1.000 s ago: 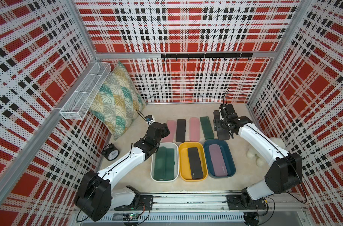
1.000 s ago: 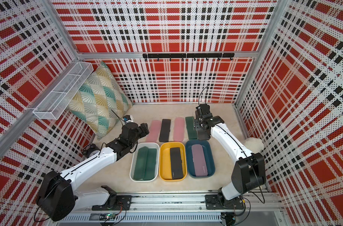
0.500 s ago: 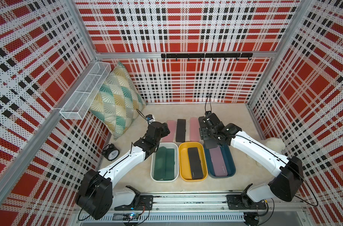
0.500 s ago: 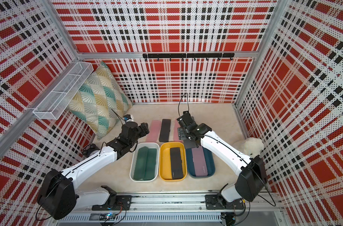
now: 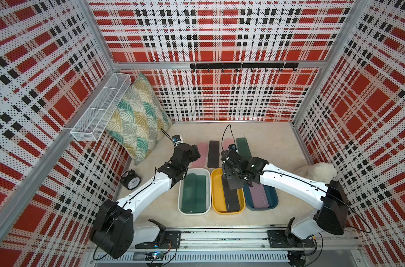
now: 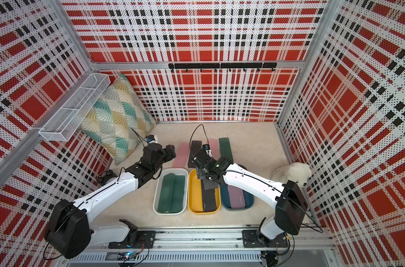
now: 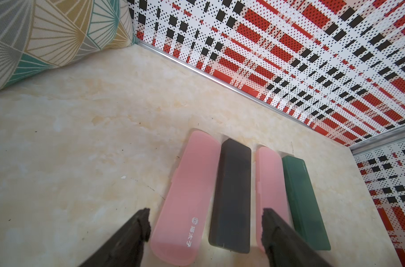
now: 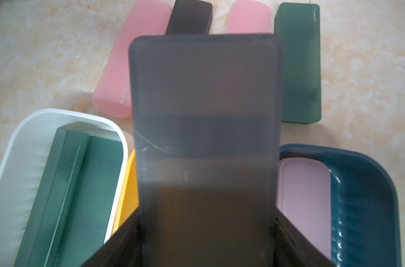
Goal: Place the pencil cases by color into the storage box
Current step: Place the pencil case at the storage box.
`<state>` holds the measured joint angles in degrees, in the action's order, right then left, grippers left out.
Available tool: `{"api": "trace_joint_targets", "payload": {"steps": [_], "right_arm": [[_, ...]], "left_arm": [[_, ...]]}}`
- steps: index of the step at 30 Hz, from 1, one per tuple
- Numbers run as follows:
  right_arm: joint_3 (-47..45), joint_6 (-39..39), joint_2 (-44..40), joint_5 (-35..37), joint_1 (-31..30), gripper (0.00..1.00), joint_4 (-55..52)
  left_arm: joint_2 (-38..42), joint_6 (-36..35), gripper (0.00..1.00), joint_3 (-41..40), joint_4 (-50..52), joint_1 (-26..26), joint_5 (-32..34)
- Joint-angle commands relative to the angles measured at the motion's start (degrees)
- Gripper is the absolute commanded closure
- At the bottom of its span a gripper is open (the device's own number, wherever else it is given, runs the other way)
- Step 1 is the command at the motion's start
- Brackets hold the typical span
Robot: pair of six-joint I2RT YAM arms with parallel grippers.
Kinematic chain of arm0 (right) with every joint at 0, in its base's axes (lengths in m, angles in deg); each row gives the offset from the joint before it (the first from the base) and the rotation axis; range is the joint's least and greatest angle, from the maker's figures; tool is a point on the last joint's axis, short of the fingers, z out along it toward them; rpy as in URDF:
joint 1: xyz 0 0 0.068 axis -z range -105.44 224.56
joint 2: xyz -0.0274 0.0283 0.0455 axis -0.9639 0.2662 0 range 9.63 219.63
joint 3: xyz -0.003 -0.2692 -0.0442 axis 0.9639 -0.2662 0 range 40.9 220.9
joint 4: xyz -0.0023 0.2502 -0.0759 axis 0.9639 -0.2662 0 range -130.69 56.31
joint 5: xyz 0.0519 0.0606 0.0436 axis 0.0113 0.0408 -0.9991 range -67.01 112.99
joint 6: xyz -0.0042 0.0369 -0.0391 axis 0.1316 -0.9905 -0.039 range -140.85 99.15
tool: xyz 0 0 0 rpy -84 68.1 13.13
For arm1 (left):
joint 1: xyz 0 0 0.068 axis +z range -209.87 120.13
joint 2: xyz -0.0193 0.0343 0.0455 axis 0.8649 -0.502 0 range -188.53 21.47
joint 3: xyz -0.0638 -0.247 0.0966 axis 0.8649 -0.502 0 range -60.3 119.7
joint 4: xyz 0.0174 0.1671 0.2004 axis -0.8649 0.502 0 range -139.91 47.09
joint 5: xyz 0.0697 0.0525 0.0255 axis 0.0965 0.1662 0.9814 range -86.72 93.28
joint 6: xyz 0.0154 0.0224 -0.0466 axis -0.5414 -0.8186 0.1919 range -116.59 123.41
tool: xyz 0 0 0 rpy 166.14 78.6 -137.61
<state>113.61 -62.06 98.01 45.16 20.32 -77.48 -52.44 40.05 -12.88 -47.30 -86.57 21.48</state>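
Hanging over the yellow tub (image 5: 217,191): held black case (image 8: 203,111), clenched around the middle by the right jaws, near end over the tub, not yet lying in it. Comparing with one second back: right jaws then at the right end of the row on the surface (image 5: 266,138), beside the loose green case (image 7: 303,203), apparently already gripping; half a second back, midway, above the far ends of the tubs; now centred on yellow. Reads as carry done and colour match correct, with stored black case (image 5: 232,203) already lying in that tub; lowering and release still to come. Expecting a landing beside or atop the stored one, given little free floor. No change on the other side: left jaws spread wide, empty, hovering above the near ends of the left pink case (image 7: 190,185) and loose black case (image 7: 231,196). Also waiting in the row: second pink case (image 7: 269,180). Already sorted: green pair (image 5: 194,195) in the white tub (image 5: 179,185), stored pink case (image 5: 258,197) in the blue tub (image 5: 272,200). Four stored, one in hand, four loose.
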Motion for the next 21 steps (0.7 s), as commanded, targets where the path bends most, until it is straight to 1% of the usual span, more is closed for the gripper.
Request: {"api": "trace_joint_targets", "payload": {"steps": [1, 8, 21], "right_arm": [[-0.8, -4.8, 1.3, 1.5, -2.4, 0.51, 1.6], [-2.7, -8.9, 3.7, 0.9, -5.3, 0.51, 3.5], [-6.4, -12.6, 7.0, -0.5, -7.0, 0.51, 7.3]], "left_arm": [[-0.5, -1.1, 0.2, 2.1, -1.4, 0.6, -0.7], [-0.2, -1.6, 0.2, 2.0, -1.4, 0.9, -1.5], [1.4, -1.9, 0.2, 0.7, -1.4, 1.5, -1.9]]}}
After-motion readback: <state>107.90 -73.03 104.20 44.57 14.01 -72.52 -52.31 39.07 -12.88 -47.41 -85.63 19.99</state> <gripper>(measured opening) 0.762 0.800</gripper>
